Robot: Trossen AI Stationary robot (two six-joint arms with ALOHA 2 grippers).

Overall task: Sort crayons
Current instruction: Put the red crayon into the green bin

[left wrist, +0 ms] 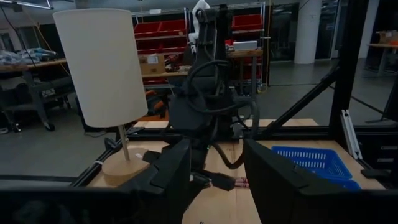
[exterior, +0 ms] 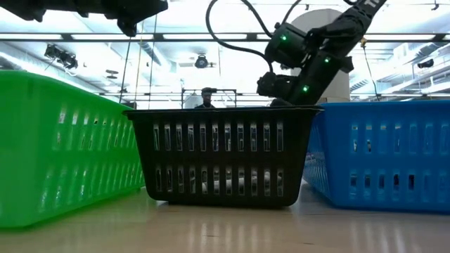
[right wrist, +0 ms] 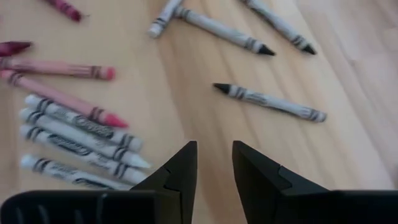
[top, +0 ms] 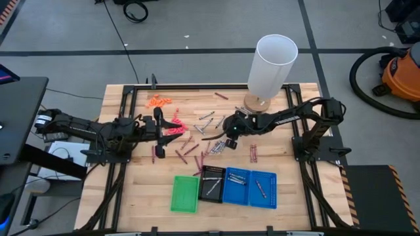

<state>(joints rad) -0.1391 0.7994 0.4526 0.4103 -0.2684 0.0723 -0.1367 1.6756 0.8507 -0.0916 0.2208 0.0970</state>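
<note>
Many crayons lie flat and loose on the wooden table: silvery grey ones (top: 209, 118) (right wrist: 81, 134), dark maroon ones (top: 184, 155) (top: 253, 153) and red ones (right wrist: 62, 98). Several more lie in the black tray (top: 211, 182) and in the two blue trays (top: 249, 187). My right gripper (top: 223, 134) (right wrist: 214, 163) hovers over the grey crayons, fingers pointing down, narrowly open and empty. My left gripper (top: 159, 123) (left wrist: 214, 180) is open and empty, raised above the table beside the pink-red bits (top: 174, 126).
A green tray (top: 185, 194) stands left of the black one along the near edge. A lamp with a white shade (top: 272, 65) stands on a round wooden base at the far right. Tiny orange bits (top: 159, 101) lie at the far left. A person stands far behind the table (exterior: 205, 97).
</note>
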